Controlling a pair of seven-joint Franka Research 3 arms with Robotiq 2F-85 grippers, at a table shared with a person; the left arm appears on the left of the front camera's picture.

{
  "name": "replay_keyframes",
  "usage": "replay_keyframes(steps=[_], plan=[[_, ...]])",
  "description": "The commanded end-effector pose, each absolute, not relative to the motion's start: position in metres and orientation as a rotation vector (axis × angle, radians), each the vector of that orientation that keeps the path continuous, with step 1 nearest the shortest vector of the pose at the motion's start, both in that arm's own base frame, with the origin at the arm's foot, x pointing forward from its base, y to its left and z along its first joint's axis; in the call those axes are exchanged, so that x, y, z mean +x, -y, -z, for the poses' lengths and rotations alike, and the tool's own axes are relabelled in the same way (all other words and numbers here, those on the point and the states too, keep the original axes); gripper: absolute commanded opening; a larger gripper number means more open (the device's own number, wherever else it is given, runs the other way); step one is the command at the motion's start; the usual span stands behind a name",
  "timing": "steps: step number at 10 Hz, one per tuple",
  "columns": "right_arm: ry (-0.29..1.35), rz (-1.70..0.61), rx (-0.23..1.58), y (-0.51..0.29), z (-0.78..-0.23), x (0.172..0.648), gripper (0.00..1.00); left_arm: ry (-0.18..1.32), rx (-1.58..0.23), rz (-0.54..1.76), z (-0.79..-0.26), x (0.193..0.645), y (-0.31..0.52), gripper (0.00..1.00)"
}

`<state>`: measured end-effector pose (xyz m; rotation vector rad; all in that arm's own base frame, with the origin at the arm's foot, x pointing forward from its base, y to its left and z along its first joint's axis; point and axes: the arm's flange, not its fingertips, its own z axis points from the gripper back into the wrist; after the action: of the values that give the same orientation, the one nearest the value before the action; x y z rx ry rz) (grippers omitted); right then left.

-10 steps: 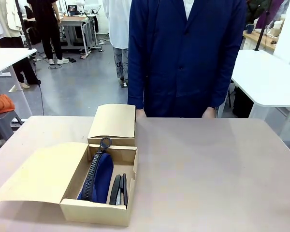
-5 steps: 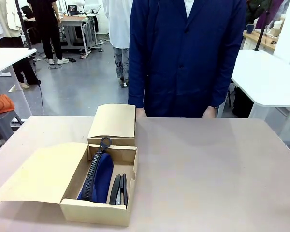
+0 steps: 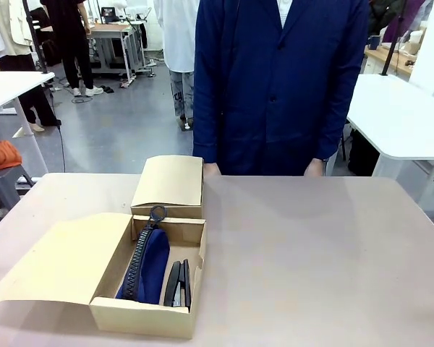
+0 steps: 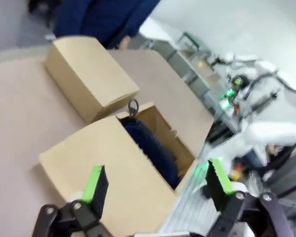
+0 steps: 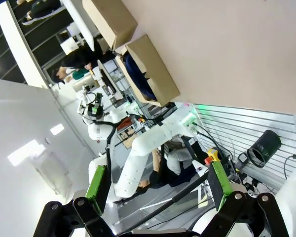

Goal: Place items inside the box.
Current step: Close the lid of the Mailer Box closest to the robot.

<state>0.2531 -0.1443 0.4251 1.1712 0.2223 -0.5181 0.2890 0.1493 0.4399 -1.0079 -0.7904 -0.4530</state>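
The larger brown cardboard box (image 3: 146, 314) stands open at the table's near left, its wide flap lid (image 3: 61, 260) folded out to the left. Inside it lie a navy zip pouch (image 3: 150, 266) and a black stapler (image 3: 179, 284) side by side. The left wrist view looks down on the same box (image 4: 160, 128) with the pouch (image 4: 150, 148) inside; my left gripper (image 4: 158, 182) hangs open above the lid (image 4: 108, 168), holding nothing. My right gripper (image 5: 158, 185) is open and empty, far from the box (image 5: 155, 74).
A smaller closed cardboard box (image 3: 169, 184) sits just behind the open one, also seen as the closed box (image 4: 89, 74) in the left wrist view. A person in a navy coat (image 3: 278, 87) stands at the table's far edge, hands hanging down behind it. The table's right half (image 3: 325, 253) is bare.
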Motion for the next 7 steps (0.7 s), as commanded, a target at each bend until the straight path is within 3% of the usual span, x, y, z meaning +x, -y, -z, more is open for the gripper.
replay_keyframes(steps=[1,3,4,5,7], plan=[[-0.210,0.503,1.180,0.146,-0.428,0.251,1.00,1.056,-0.692,1.041,-0.371,0.251,-0.115,1.00],[-0.210,0.503,1.180,0.146,-0.428,0.251,1.00,1.310,-0.415,1.350,-0.349,0.244,-0.122,1.00],[-0.210,0.503,1.180,0.146,-0.428,0.251,1.00,1.466,-0.237,1.425,-0.359,0.262,-0.126,1.00],[-0.210,0.503,1.180,0.146,-0.428,0.251,1.00,0.827,-0.781,0.941,-0.393,0.291,-0.156,1.00],[-0.210,0.503,1.180,0.146,-0.428,0.251,1.00,0.827,-0.781,0.941,-0.393,0.291,-0.156,1.00]])
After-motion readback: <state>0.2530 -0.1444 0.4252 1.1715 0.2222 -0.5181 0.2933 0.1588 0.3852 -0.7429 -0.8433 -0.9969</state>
